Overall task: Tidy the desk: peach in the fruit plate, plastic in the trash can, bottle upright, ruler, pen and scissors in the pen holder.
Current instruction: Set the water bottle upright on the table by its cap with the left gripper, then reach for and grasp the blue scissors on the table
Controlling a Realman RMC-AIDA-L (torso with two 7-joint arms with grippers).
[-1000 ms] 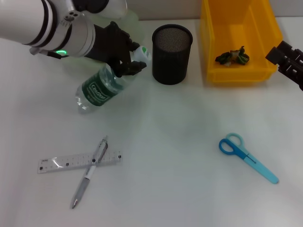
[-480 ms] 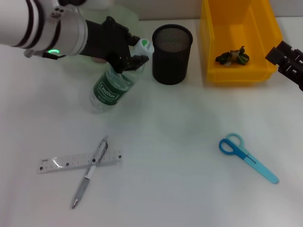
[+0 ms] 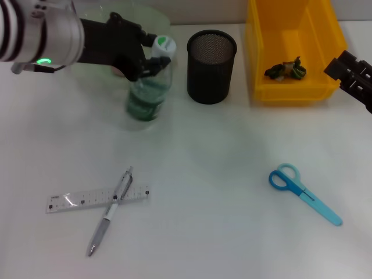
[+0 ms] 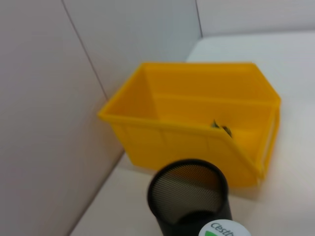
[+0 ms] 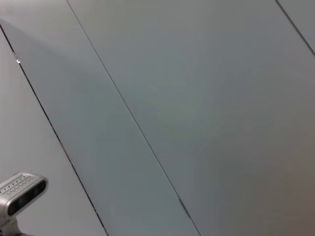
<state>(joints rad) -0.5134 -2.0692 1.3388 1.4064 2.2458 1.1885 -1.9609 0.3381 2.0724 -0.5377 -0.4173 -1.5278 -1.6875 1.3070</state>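
My left gripper (image 3: 150, 60) is shut on the neck of the bottle (image 3: 145, 100). The bottle stands nearly upright on the desk (image 3: 221, 151), just left of the black mesh pen holder (image 3: 211, 67); its white cap (image 4: 224, 230) also shows in the left wrist view. The ruler (image 3: 97, 199) lies front left with the pen (image 3: 110, 212) crossed over it. The blue scissors (image 3: 303, 192) lie front right. Crumpled plastic (image 3: 285, 70) sits inside the yellow trash can (image 3: 264, 52). The fruit plate (image 3: 157, 18) peeks out behind my left arm. The peach is hidden. My right gripper (image 3: 351, 72) is parked at the right edge.
The pen holder (image 4: 189, 196) and the trash can (image 4: 197, 113) stand side by side against the back wall. The bottle is about a hand's width from the pen holder. Bare desk lies between the ruler and the scissors.
My left gripper has swung the bottle from lying tilted to nearly upright, its base sliding right toward the pen holder. The right arm has not moved.
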